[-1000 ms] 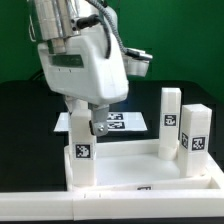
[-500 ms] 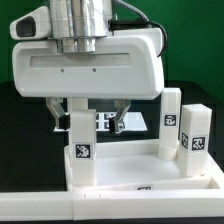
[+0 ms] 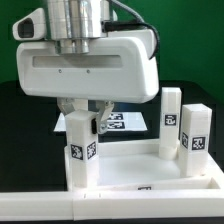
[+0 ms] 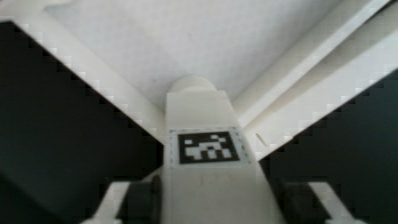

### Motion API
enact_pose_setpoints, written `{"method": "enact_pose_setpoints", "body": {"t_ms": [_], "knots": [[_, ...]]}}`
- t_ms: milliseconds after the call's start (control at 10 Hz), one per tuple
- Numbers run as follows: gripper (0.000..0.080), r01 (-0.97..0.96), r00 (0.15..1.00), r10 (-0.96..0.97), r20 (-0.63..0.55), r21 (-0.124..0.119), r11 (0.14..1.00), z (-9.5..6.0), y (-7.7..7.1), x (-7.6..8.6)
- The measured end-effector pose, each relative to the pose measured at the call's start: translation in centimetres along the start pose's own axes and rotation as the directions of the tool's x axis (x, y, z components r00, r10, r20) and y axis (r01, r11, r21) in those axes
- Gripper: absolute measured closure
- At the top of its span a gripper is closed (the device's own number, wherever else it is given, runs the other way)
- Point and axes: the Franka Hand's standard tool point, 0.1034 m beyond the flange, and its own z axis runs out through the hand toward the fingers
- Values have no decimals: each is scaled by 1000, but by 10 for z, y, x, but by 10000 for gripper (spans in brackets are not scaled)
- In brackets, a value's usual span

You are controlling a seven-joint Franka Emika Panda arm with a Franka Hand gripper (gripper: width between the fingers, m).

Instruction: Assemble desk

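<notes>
Jaws closed in on a leg [image 3: 79,148] is how the exterior view reads: the two dark-padded fingers drop from under the big white gripper [image 3: 84,118] body and flank the top of an upright square-section white post, one finger [image 3: 95,124] showing just beside its upper end — the contact itself is partly hidden by the post. That leg stands at the near corner of the desk panel [image 3: 150,172] on the exterior view's left, and its tag faces the camera, tilted as if the post is turned slightly. The panel is a large white rimmed tray-like piece lying flat on the black table [image 3: 25,110]. Two more legs [image 3: 171,121] stand upright on the exterior view's right, close together, the nearer one [image 3: 194,135] just beside the other, each with a black-and-white square tag. Behind the gripper, the marker board [image 3: 128,122] lies flat on the table.

From the wrist view, the held leg [image 4: 210,140] fills the middle — a white square post with a pixelated black tag on its face. Both fingertips [image 4: 118,200] sit tight against its two sides. Beyond it run the panel's white rim and flat surface [image 4: 196,50], with the dark table to either side.
</notes>
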Motion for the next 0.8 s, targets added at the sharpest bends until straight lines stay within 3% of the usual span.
{"method": "enact_pose_setpoints", "body": {"t_ms": [200, 400, 800], "knots": [[509, -325, 945, 325, 29, -18, 946, -1, -1, 1], [509, -691, 722, 690, 50, -16, 723, 2, -5, 1], [509, -849, 525, 849, 63, -24, 527, 3, -7, 0]]}}
